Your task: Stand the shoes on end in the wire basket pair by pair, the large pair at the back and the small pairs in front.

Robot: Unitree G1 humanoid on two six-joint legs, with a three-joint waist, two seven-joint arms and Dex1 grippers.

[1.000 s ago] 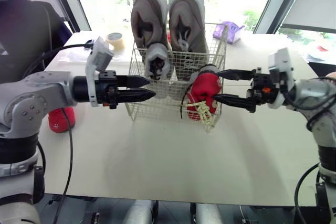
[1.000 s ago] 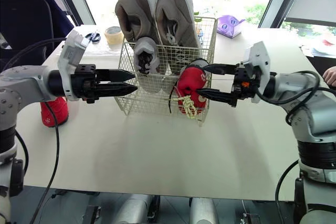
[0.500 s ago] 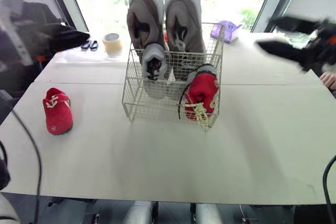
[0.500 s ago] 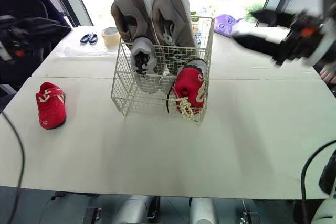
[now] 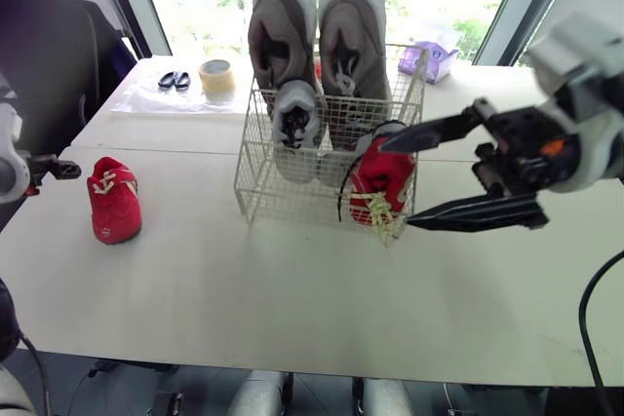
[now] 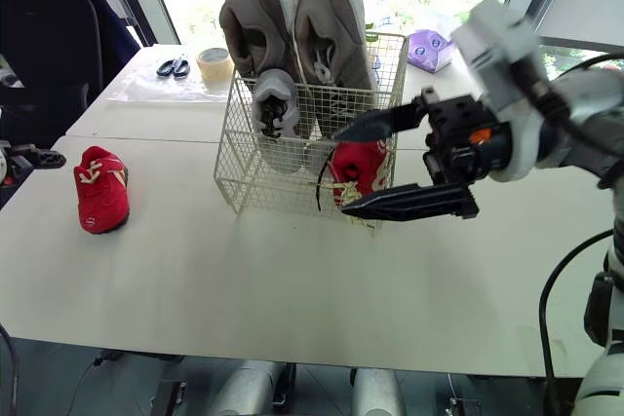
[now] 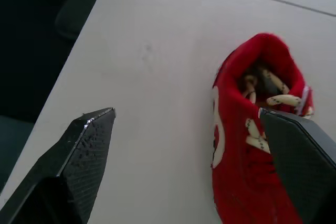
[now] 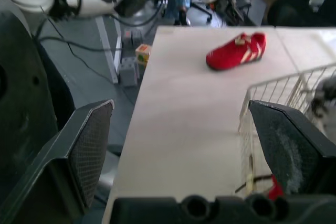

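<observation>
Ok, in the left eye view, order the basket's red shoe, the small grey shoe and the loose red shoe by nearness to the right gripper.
1. red shoe in the basket, front right, by the right gripper.
2. small grey shoe, basket's front left.
3. loose red shoe, far left on the table.

head stereo downward, wrists share red shoe (image 8: 236, 52)

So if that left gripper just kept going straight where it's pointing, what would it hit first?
Most likely the white table, just beside the loose red shoe. The left gripper is open, with the shoe slightly to one side of its line, so it might clip the shoe; depth is unclear.
</observation>
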